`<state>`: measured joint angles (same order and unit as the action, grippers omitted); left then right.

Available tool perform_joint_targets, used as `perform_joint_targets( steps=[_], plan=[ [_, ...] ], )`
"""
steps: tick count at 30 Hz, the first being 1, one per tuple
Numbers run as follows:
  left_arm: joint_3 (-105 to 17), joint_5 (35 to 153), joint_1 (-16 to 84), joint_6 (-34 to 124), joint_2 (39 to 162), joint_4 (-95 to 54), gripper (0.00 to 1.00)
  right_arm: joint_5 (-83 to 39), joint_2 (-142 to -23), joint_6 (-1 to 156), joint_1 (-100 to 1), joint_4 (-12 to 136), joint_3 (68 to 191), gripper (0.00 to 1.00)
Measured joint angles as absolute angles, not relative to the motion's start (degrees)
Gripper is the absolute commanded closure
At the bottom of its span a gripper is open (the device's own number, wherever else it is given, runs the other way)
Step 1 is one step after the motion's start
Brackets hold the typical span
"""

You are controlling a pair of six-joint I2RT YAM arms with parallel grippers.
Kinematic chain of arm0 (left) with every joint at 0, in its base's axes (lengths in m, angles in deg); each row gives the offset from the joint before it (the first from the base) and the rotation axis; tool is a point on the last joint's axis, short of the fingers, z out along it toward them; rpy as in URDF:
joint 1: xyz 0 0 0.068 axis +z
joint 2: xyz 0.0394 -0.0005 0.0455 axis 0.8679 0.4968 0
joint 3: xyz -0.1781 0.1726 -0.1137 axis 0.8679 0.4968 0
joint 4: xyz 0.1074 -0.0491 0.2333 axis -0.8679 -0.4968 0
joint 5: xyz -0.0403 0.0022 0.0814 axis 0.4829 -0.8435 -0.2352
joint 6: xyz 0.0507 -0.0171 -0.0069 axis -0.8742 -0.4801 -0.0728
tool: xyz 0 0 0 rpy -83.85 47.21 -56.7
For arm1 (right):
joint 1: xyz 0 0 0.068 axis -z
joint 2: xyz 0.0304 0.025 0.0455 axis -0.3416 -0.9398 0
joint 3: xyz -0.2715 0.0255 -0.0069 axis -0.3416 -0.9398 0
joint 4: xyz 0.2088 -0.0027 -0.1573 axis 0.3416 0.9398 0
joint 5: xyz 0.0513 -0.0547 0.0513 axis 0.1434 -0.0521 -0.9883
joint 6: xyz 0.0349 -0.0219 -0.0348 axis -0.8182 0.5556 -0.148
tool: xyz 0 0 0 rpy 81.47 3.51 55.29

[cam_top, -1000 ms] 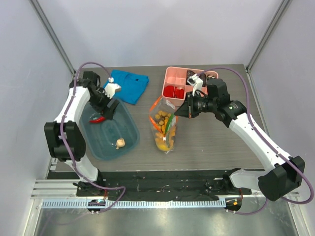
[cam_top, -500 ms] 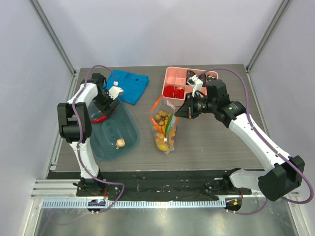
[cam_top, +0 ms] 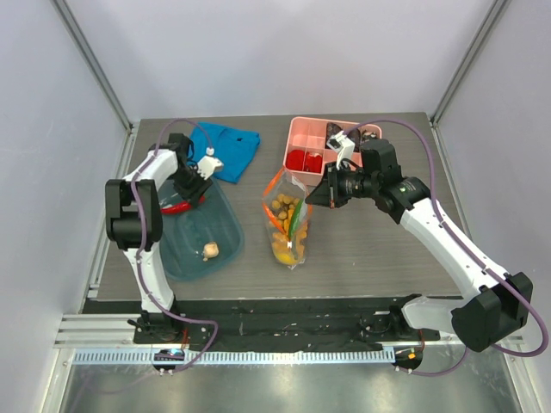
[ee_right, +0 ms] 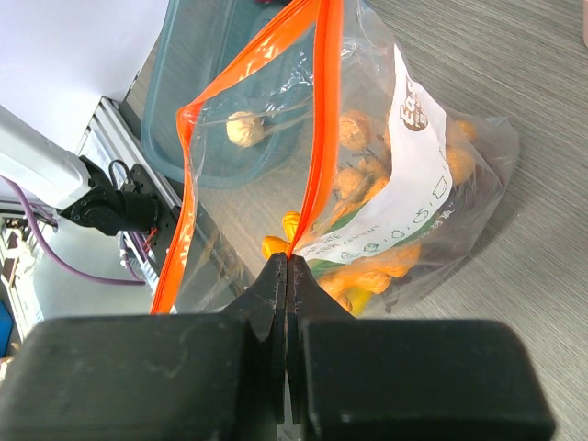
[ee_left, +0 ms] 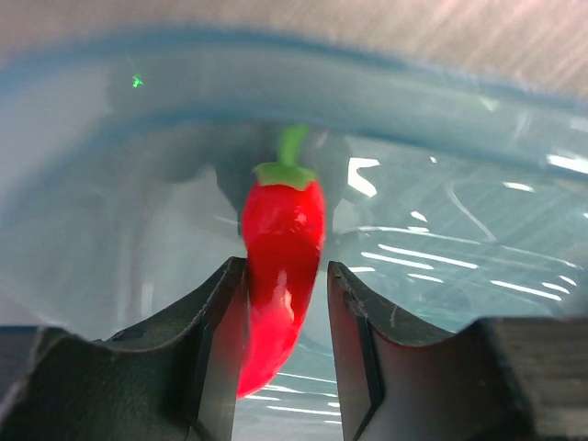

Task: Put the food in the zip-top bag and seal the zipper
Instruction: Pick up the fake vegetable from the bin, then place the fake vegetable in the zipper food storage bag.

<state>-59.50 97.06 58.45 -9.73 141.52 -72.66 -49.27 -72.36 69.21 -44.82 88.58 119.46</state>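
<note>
The clear zip-top bag [cam_top: 288, 225] stands mid-table with orange, yellow and green toy foods [ee_right: 360, 130] inside. My right gripper [cam_top: 312, 198] [ee_right: 288, 263] is shut on one side of the red-orange zipper strip [ee_right: 323, 110], and the mouth gapes open. My left gripper [cam_top: 184, 195] [ee_left: 285, 276] is inside the teal tub [cam_top: 185, 249] at its far left wall. It is open around the red chili [ee_left: 285, 220] [cam_top: 175, 207], whose green stem points away. A beige garlic bulb [cam_top: 210, 250] lies on the tub floor. No slider tab shows.
A pink divided box [cam_top: 303, 129] with dark and red items sits just behind the bag and right gripper. A blue cloth [cam_top: 228, 148] lies at the back, beside the tub. The tub's rim [ee_left: 276, 69] rises ahead of the left fingers.
The left arm has shifted its elbow a little, still on the left side. Its gripper stayed at the tub's far left with the chili. The right arm and bag have not moved.
</note>
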Motion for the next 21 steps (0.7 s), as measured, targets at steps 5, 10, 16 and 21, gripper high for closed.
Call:
perform_joint_targets(
  steps=[5,10,16,21],
  plan=[
    [-56.53,97.08,58.45,-9.08,140.75,-72.26,0.63,-49.29,-72.36,69.21,-44.82,88.58,119.46,0.99],
    [-55.77,97.43,58.45,-7.96,139.57,-71.13,0.83,-49.29,-72.41,69.37,-44.82,88.58,119.48,0.99],
    [-58.63,102.54,58.28,1.3,130.5,-73.97,0.99,-49.27,-72.65,69.39,-44.82,88.43,119.53,0.99],
    [-67.85,110.13,55.7,18.27,116.17,-69.49,0.86,-49.25,-72.8,69.19,-44.82,87.86,119.51,0.99]
  ],
)
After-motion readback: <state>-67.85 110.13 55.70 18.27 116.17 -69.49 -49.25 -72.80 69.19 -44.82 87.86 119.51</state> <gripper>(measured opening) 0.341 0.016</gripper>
